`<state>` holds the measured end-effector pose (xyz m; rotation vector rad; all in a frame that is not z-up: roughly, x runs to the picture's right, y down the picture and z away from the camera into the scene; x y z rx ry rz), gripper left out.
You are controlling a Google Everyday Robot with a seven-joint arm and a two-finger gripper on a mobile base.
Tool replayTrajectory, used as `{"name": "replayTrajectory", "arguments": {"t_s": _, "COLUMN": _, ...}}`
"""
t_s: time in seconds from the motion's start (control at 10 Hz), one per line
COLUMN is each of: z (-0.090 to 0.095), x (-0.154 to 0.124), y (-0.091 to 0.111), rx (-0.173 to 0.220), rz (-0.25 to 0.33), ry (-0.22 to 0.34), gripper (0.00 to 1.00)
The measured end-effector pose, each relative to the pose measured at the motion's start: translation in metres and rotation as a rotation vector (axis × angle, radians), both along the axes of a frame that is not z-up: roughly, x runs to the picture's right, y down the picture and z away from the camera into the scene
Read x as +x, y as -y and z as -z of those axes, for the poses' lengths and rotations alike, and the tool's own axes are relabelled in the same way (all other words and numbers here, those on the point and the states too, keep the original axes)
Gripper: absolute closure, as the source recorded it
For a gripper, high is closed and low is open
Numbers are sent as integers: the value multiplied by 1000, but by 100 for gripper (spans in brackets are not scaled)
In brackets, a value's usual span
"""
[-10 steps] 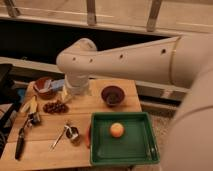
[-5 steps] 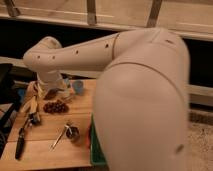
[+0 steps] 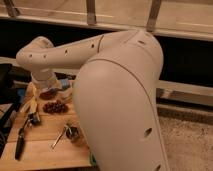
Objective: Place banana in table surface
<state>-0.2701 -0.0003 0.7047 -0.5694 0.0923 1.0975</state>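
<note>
Camera view: white arm (image 3: 125, 100) blocks the right side.
banana (image 3: 28, 104): small pale yellow curved fruit, far left on light brown plank table surface (image 3: 45, 145), beside dark red grapes (image 3: 55, 106).
gripper (image 3: 49, 91): just behind grapes, jaws apart, empty.
step: the reach, banana not yet grasped.
next: shift left onto banana, close.

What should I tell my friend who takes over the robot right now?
Gripper: open, high over the back left of the table surface, partly hidden by the arm's wrist.
Banana: lies near the table's left edge, left of the grapes, not gripped.
Done: nothing yet, as the banana is not picked up.
Left: probably grasp the banana, then set it on a bare part of the wood.
</note>
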Motion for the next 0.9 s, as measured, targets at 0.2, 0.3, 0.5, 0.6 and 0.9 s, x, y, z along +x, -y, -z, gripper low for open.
{"name": "replayTrajectory", "arguments": {"t_s": 0.2, "z": 11, "x": -9, "y": 2, "rx": 50, "rz": 31, "ry": 1, "gripper": 27}}
{"name": "replayTrajectory", "arguments": {"t_s": 0.3, "z": 14, "x": -17, "y": 3, "rx": 61, "rz": 37, "ry": 13, "gripper": 27}}
{"name": "replayTrajectory", "arguments": {"t_s": 0.5, "z": -2, "x": -31, "y": 11, "rx": 71, "rz": 66, "ry": 45, "gripper": 27}}
{"name": "replayTrajectory", "arguments": {"t_s": 0.6, "z": -17, "x": -44, "y": 12, "rx": 67, "rz": 79, "ry": 73, "gripper": 27}}
{"name": "replayTrajectory", "arguments": {"t_s": 0.9, "z": -51, "x": -65, "y": 11, "rx": 46, "rz": 61, "ry": 161, "gripper": 27}}
